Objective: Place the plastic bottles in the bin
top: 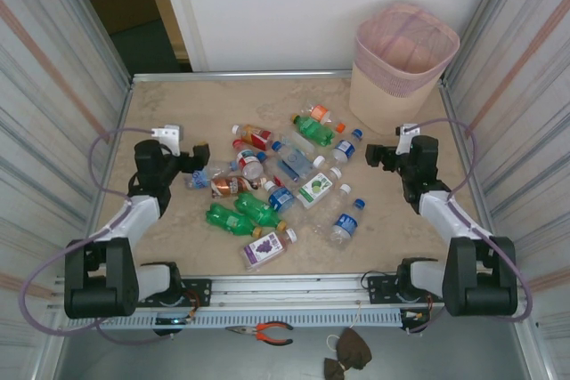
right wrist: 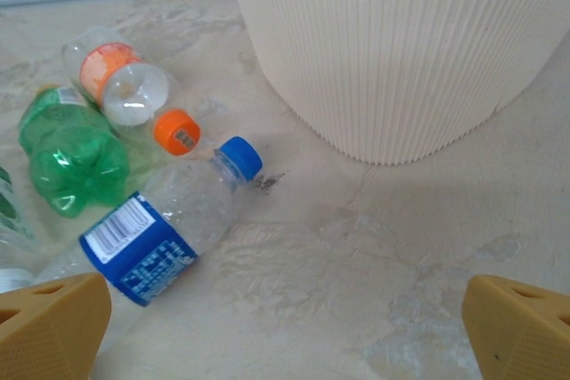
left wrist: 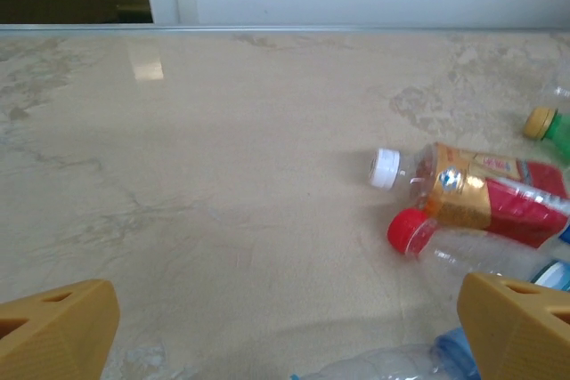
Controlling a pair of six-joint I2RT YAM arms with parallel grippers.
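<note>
Wide-open, empty left gripper [top: 199, 156], bottles [top: 233, 220] between it and right gripper [top: 374, 156], equally open, empty, bin [top: 403, 60] just ahead of it

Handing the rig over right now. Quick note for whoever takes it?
Left gripper: open, holding nothing, at the pile's left edge.
Right gripper: open, holding nothing, near the bin.
Plastic bottles: scattered on the table; bin stands at its far right corner.
Done: no bottle visibly binned.
Left: the whole pile; the blue-labelled bottle by the right gripper looks a handy first pick.
</note>
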